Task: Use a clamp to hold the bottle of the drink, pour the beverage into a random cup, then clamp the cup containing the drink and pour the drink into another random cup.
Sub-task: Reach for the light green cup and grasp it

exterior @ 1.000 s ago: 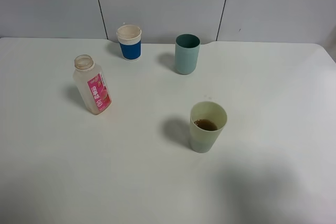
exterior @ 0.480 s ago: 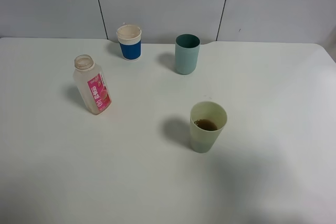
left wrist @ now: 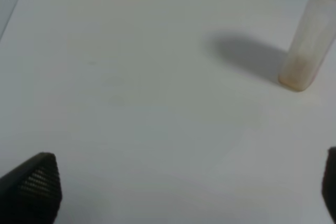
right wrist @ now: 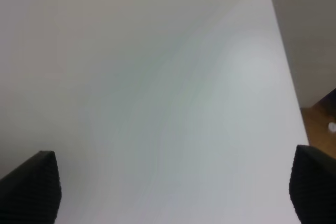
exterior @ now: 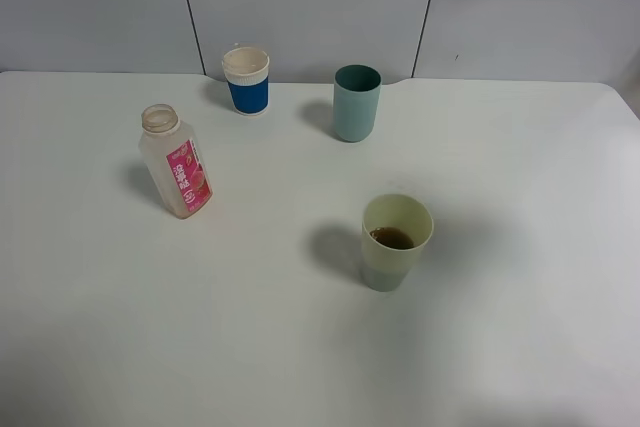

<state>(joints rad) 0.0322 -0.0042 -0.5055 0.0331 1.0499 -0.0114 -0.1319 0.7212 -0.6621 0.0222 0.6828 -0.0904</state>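
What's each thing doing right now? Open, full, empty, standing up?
bottle: upright, cap off, looks nearly empty.
pale green cup: upright, a little brown drink inside.
teal cup: upright, inside not visible.
blue cup: upright, no lid.
left tool: open, holding nothing.
right tool: open, holding nothing.

An uncapped clear bottle with a pink label stands upright at left, a pale green cup holding brown drink stands nearer, and a teal cup and blue-and-white cup stand behind.

Bottle, pale cup well apart; gap probably passable.
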